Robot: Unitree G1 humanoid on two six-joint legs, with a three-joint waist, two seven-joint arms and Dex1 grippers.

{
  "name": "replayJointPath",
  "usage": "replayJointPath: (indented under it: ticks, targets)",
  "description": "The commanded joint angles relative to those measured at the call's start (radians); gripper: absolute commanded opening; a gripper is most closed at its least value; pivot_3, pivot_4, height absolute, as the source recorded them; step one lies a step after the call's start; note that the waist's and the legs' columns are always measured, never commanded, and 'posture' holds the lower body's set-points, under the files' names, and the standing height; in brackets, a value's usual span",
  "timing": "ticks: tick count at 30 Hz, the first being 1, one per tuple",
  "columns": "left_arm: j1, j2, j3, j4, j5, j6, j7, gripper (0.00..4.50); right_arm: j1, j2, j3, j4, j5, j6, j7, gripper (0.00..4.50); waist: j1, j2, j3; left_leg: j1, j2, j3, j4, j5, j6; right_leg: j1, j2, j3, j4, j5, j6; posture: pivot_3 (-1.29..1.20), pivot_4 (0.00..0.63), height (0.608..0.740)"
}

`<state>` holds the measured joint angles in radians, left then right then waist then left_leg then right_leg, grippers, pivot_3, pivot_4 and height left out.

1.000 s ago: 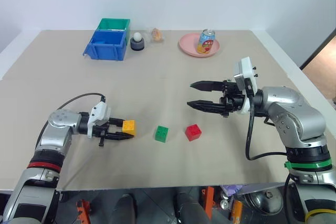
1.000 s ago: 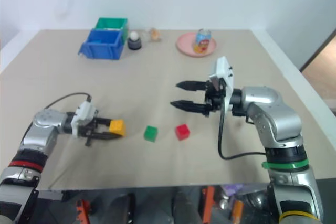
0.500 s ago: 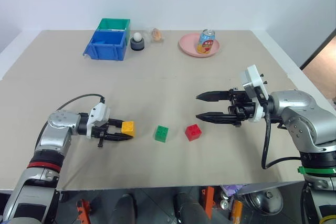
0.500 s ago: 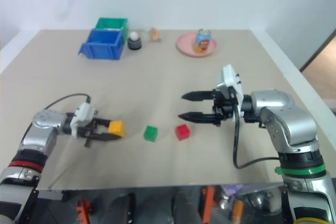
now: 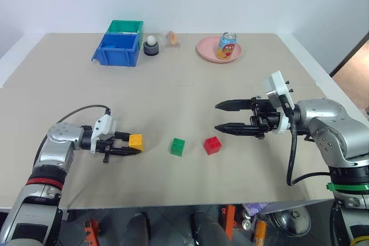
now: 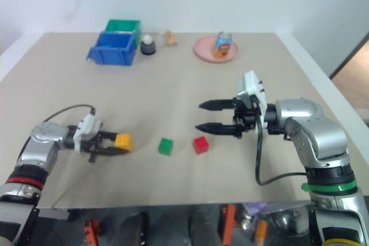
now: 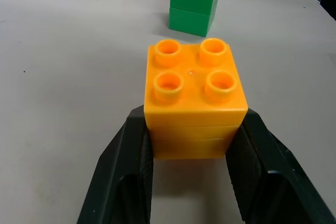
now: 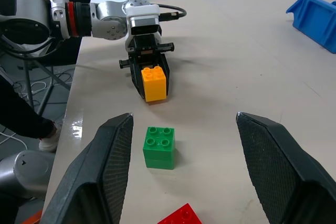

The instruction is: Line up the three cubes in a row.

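Yellow plastic fills your left gripper (image 5: 131, 143): its two black fingers are clamped on the sides of the yellow cube (image 5: 136, 140), studs up, low over the beige table (image 5: 173, 79) near its front-left edge. Just to the right, the green cube (image 5: 177, 146) and red cube (image 5: 212, 144) sit apart from each other in a rough line. Your right gripper (image 5: 223, 117) hangs above and right of the red cube, fingers spread wide, holding nothing. You have broad bare tabletop beyond the cubes; the blue bin (image 5: 117, 49), green bin (image 5: 125, 26), pink plate (image 5: 206, 49) and can (image 5: 226, 45) line the far edge.
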<state>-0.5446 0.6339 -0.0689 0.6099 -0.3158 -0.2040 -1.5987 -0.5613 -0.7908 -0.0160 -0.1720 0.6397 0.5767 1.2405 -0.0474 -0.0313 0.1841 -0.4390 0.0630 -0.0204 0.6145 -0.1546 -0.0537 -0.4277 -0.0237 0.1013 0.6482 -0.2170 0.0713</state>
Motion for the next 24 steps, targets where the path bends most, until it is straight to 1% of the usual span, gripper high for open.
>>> replayJointPath:
  ticks: [1, 9, 18, 20, 21, 24]
  targets:
    - [-0.011, -0.009, 0.012, -0.001, 0.002, -0.033, -0.008, 1.33, -0.013, -0.001, -0.020, -0.031, 0.006, -0.014, -0.003, 3.19, 0.000, 0.000, 0.000, 0.000, 0.000, 0.000, 0.000, 0.000, 0.000, 0.000, 0.000, 0.000, 0.000, 0.000, 0.000, 0.00, 0.150, 0.740]
    - [-0.018, -0.054, 0.000, -0.024, 0.005, -0.025, 0.004, 1.33, -0.005, -0.001, -0.021, -0.037, 0.005, -0.014, -0.011, 3.19, 0.000, 0.000, 0.000, 0.000, 0.000, 0.000, 0.000, 0.000, 0.000, 0.000, 0.000, 0.000, 0.000, 0.000, 0.000, 0.00, 0.150, 0.740]
    - [-0.031, -0.051, 0.003, 0.001, 0.021, -0.033, -0.003, 1.33, -0.001, -0.005, -0.027, -0.041, 0.010, -0.012, -0.021, 3.19, 0.000, 0.000, 0.000, 0.000, 0.000, 0.000, 0.000, 0.000, 0.000, 0.000, 0.000, 0.000, 0.000, 0.000, 0.000, 0.00, 0.150, 0.740]
    - [-0.033, -0.051, 0.002, 0.006, 0.025, -0.033, -0.001, 2.35, -0.002, -0.004, -0.027, -0.041, 0.010, -0.013, -0.023, 3.19, 0.000, 0.000, 0.000, 0.000, 0.000, 0.000, 0.000, 0.000, 0.000, 0.000, 0.000, 0.000, 0.000, 0.000, 0.000, 0.00, 0.150, 0.740]
    - [-0.034, -0.050, 0.002, 0.006, 0.023, -0.014, -0.003, 2.64, -0.003, -0.003, -0.026, -0.040, 0.010, -0.013, -0.024, 3.19, 0.000, 0.000, 0.000, 0.000, 0.000, 0.000, 0.000, 0.000, 0.000, 0.000, 0.000, 0.000, 0.000, 0.000, 0.000, 0.00, 0.150, 0.740]
    - [-0.035, -0.051, 0.006, 0.008, 0.033, -0.040, 0.007, 3.65, -0.007, -0.002, -0.024, -0.036, 0.009, -0.015, -0.023, 3.19, 0.000, 0.000, 0.000, 0.000, 0.000, 0.000, 0.000, 0.000, 0.000, 0.000, 0.000, 0.000, 0.000, 0.000, 0.000, 0.00, 0.150, 0.740]
